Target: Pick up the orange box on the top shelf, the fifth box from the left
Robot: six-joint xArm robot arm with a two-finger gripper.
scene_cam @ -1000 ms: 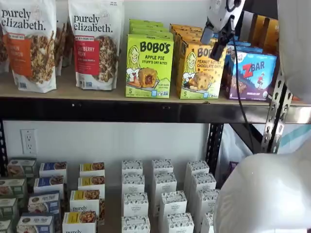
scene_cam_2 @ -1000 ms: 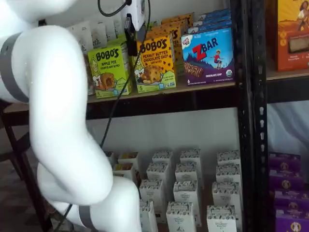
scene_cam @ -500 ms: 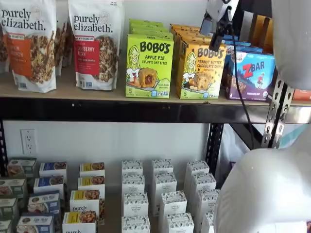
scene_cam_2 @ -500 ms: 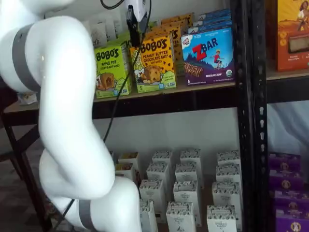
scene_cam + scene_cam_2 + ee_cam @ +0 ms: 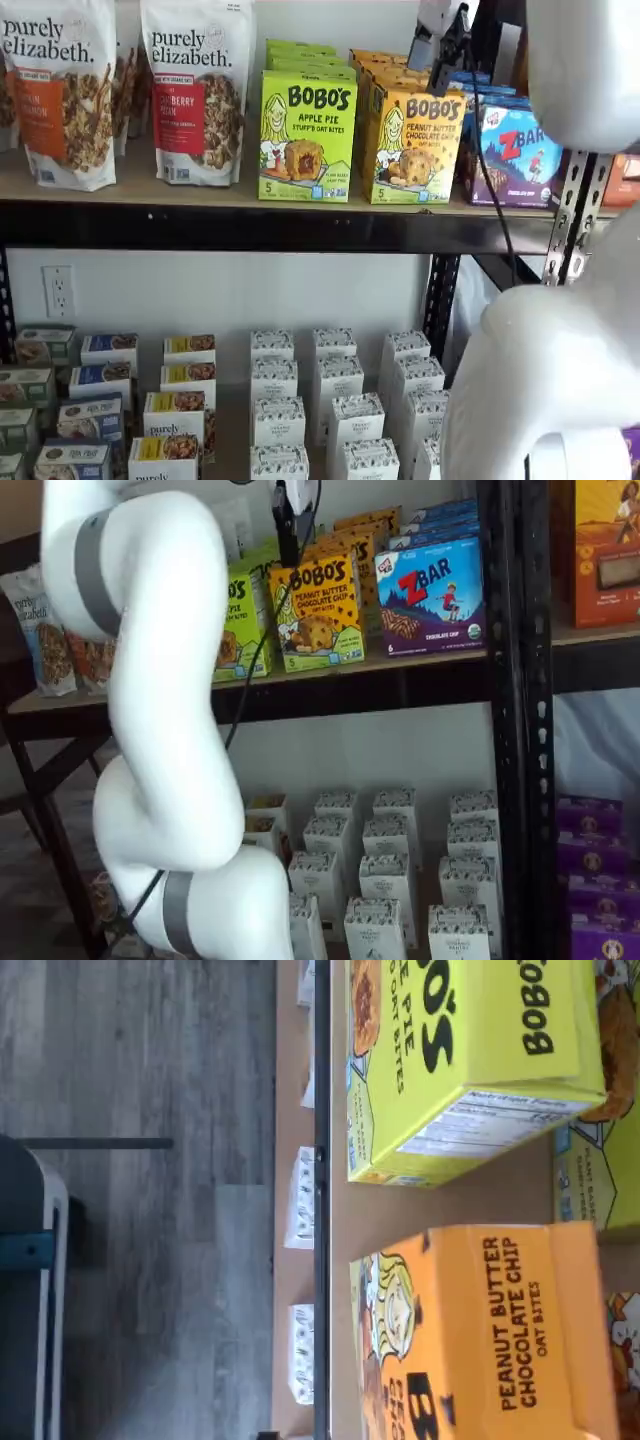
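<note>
Arm: one white arm (image 5: 150, 710) fills the left of a shelf view and the right edge of the other shelf view.
Top shelf: one tan board with a black front rail (image 5: 250, 228), seen in both shelf views.
Granola bags: two full fronts reading "purely elizabeth" (image 5: 195, 90) stand at the left of the top shelf; one more bag shows behind the arm in a shelf view (image 5: 40, 630).
Green box: one front box, "BOBO'S Apple Pie" (image 5: 307, 135), with more of the same lined up behind it; exact number cannot be told.
Orange box: one front box, "Peanut Butter Chocolate Chip" (image 5: 413, 145), upright at the shelf's front edge, just beside the green box on one side and the blue box on the other; a row of like boxes stands behind it.
Blue box: one ZBar front box (image 5: 432, 595), others behind it.
Small white boxes: several rows on the lower shelf (image 5: 335, 405), too many hidden to count.
Jaws: the gripper (image 5: 447, 45) hangs above the orange box's top, touching nothing; the pictures give no clear gap, yet the jaws stand released, as wide as they go.
Wrist view only: the orange box's top face (image 5: 500, 1330) and the green box's side panel of small print (image 5: 470, 1060), with grey plank floor (image 5: 140, 1200) past the rail.
Shelf view only: a wall socket (image 5: 58, 292) below the top shelf.
</note>
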